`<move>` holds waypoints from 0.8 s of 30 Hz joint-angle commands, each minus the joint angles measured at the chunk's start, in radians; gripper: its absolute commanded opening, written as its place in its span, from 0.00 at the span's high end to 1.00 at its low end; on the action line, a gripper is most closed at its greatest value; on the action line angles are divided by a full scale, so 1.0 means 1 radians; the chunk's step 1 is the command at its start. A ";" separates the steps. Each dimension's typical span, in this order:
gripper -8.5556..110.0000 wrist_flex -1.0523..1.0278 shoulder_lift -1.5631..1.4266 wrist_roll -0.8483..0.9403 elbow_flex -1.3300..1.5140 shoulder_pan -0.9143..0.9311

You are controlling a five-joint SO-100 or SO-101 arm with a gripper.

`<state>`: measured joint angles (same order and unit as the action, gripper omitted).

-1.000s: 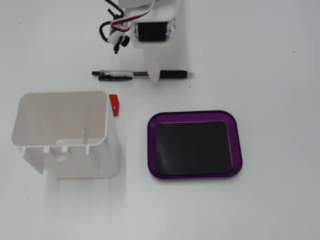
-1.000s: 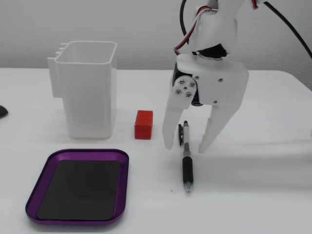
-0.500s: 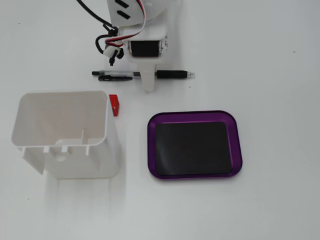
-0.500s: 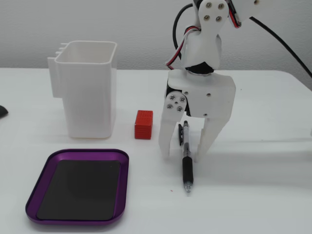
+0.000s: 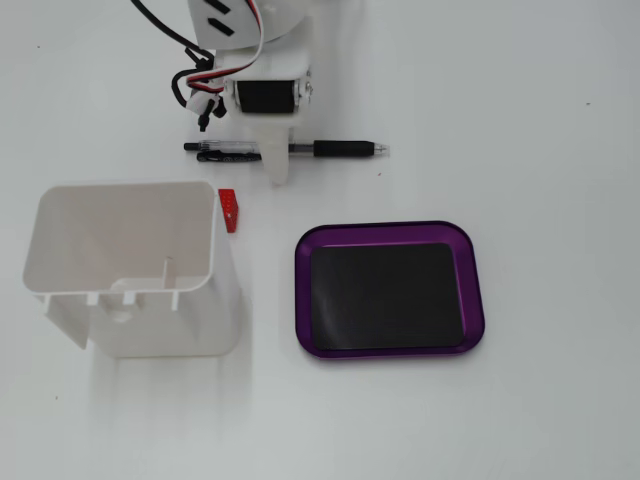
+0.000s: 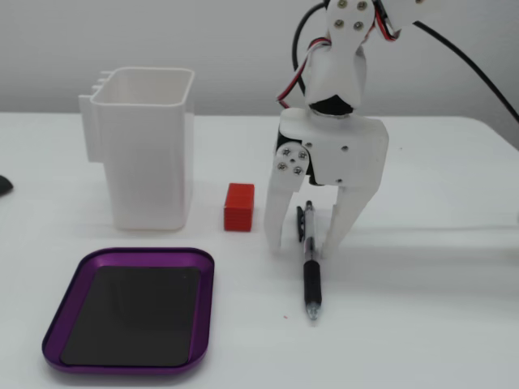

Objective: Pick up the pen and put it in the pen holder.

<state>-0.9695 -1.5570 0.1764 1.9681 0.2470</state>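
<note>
In a fixed view the pen [image 5: 290, 149] lies flat on the white worktop [image 5: 540, 90] under the pincer [image 5: 279, 165], above the holder [image 5: 125, 265], while in a fixed view the pincer [image 6: 300, 243] stands spread, straddling the pen [image 6: 310, 263] ungripped, no writing legible.

White end effector [image 6: 300, 247] pointing straight down, jaws spread apart, tips at table level.

Open table is left around the pen's tip end [image 6: 312, 301], while the way toward the white pen holder [image 6: 150, 154] is narrowed by the red block [image 6: 238, 207] just beside it and flanked by the purple tray [image 6: 130, 308].
</note>
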 commanded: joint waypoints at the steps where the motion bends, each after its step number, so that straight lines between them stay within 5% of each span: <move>1: 0.80 0.003 -0.006 0.014 0.040 0.011; 11: 0.94 0.015 -0.006 0.015 0.052 0.011; 24: 0.93 -0.170 -0.087 0.138 -0.029 0.012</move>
<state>-1.0600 -1.5739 0.2976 1.9988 0.2485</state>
